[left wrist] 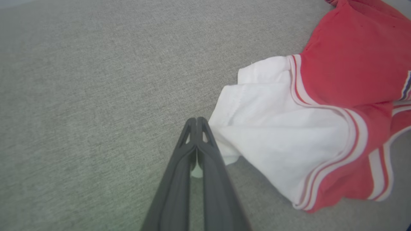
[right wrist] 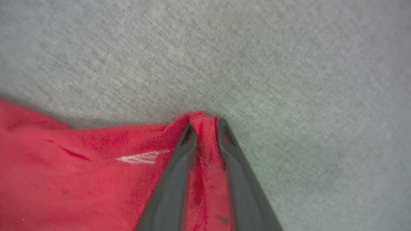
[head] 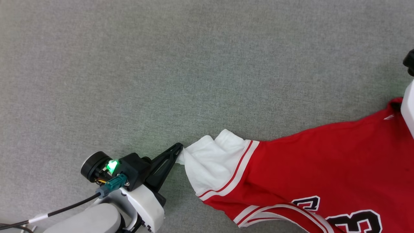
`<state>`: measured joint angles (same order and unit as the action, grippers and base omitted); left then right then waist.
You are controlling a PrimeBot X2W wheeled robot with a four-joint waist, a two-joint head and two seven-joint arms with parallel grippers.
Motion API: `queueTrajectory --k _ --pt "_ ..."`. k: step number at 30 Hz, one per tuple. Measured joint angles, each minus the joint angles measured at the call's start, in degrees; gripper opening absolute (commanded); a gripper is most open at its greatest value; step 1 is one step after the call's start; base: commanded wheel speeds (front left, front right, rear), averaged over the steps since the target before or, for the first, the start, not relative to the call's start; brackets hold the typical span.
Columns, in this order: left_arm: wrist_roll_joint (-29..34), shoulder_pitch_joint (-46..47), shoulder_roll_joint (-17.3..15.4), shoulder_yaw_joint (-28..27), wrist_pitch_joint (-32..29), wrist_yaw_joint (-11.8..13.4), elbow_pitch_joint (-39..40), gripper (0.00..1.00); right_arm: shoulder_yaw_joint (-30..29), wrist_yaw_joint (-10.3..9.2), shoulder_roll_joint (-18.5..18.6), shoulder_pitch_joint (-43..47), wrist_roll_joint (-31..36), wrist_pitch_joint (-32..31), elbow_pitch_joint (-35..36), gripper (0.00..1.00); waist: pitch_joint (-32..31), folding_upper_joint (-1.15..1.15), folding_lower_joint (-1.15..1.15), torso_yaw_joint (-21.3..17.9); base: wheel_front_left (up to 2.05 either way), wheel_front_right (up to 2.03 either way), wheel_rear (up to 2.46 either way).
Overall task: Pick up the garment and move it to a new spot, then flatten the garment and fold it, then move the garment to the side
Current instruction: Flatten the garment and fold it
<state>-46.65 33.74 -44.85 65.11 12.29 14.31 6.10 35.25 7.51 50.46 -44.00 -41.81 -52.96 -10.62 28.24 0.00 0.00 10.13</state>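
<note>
The garment [head: 323, 161], a bright red jersey with a white sleeve [head: 210, 165], striped trim and black numerals, lies spread on the grey surface at the lower right of the head view. My left gripper [head: 179, 149] is shut at the sleeve's outer edge. In the left wrist view a scrap of white cloth shows between its fingers [left wrist: 205, 166], with the sleeve [left wrist: 276, 134] just to their right. My right gripper [right wrist: 205, 126] has a raised ridge of the red garment [right wrist: 80, 166] filling the gap between its two fingers. The right arm's pale forearm [head: 408, 110] stands over the garment's far corner.
Grey felt-like covering [head: 161, 64] stretches across the whole work surface, open to the left and far side of the garment. A black cable [head: 64, 208] trails from my left wrist at the lower left.
</note>
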Motion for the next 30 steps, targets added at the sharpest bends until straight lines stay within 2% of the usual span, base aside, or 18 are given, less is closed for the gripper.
queueTrajectory --k 4,5,13,19,25,30 --pt "-0.5 0.0 0.5 0.3 0.4 -1.0 -1.6 0.0 1.4 -0.01 -0.1 -0.6 -0.7 6.1 0.2 0.0 -2.3 0.0 0.01 -0.3 0.0 0.0 0.0" --pt "-0.6 -0.1 0.2 0.5 0.5 -1.8 -2.7 0.0 1.7 0.0 0.2 -1.2 -1.1 11.0 1.6 0.0 -4.8 0.0 0.0 -0.8 0.0 0.0 0.0" --pt "0.3 3.7 -2.1 -0.5 -1.2 -3.7 -2.3 0.0 1.2 0.0 0.8 -2.1 -1.4 21.9 3.4 0.0 -12.3 0.0 0.0 -3.4 0.0 0.0 0.0" --pt "1.5 12.4 -2.1 -3.1 -3.1 -7.2 -2.9 0.0 -0.9 0.0 0.3 -5.1 0.2 26.9 4.1 0.0 -15.2 0.0 0.0 -6.4 0.0 0.0 0.0" --pt "3.6 24.6 -0.9 -6.2 -5.4 -11.5 -6.0 0.0 -4.3 0.0 -2.4 -11.1 4.4 30.3 3.5 0.0 -14.4 0.0 0.0 -8.3 0.0 0.0 0.0" --pt "4.2 35.4 2.4 -9.5 -6.3 -14.8 -10.2 0.0 -6.9 0.01 -5.1 -17.8 8.2 31.4 1.8 0.0 -11.7 0.0 0.0 -9.2 0.0 0.0 0.0"
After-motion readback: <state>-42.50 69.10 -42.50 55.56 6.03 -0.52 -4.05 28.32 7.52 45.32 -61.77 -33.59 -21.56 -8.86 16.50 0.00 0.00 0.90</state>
